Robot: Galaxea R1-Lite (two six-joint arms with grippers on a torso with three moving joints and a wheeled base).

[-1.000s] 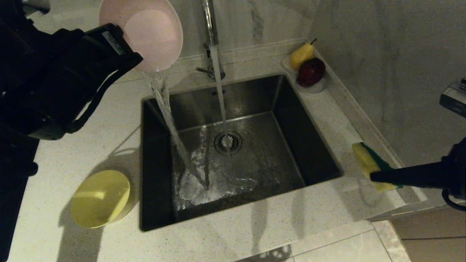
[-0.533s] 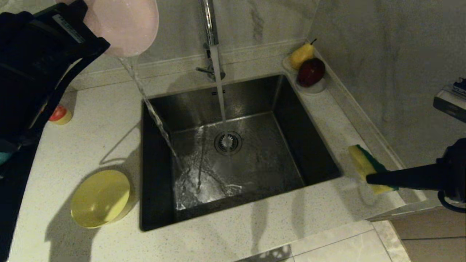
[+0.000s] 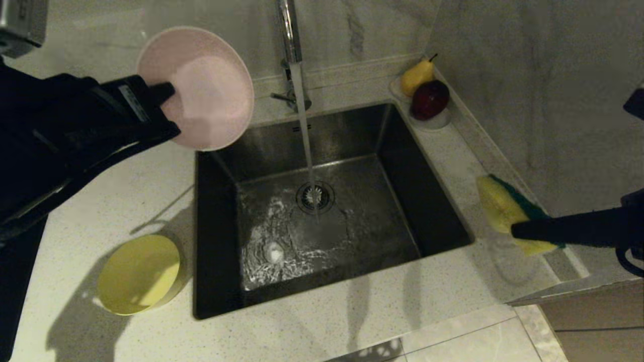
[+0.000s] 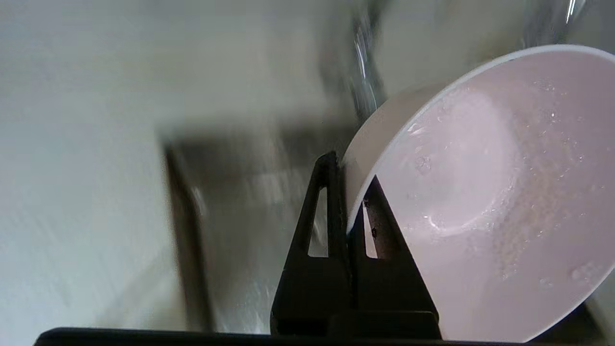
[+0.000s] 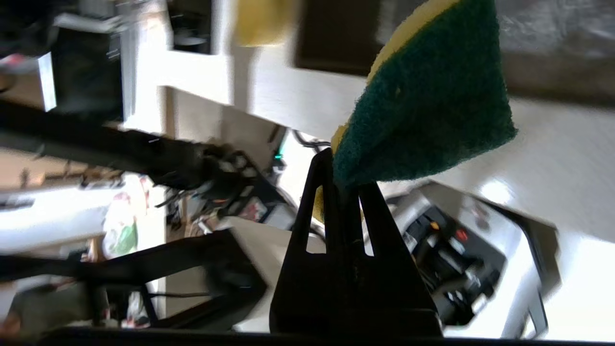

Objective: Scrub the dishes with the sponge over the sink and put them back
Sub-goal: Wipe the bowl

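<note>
Left tool: clamped on the rim of the pink bowl, one finger inside the bowl and one outside, as the left wrist view confirmed.
Pink bowl: held in the air, tipped on its side with its opening facing the camera, above the rear left corner of the sink; water droplets clung to its inner wall.
Yellow bowl: stood on the worktop just beside the sink's left edge, near the front corner, well apart from the left tool.
Sink: set into the worktop, its floor wet, with the drain strainer at the centre.
Tap: rose behind the sink; a thin stream of water ran from it down onto the strainer.
Saucer: sat at the sink's rear right corner, carrying a yellow pear and a dark red fruit.
Sponge: gripped at one end by the tool, yellow foam toward the sink and green layer away from it, held over the worktop to the right of the sink.
Right tool: closed tight on the sponge, reaching in level from the right edge of the head view; pinch seen in the right wrist view.
</note>
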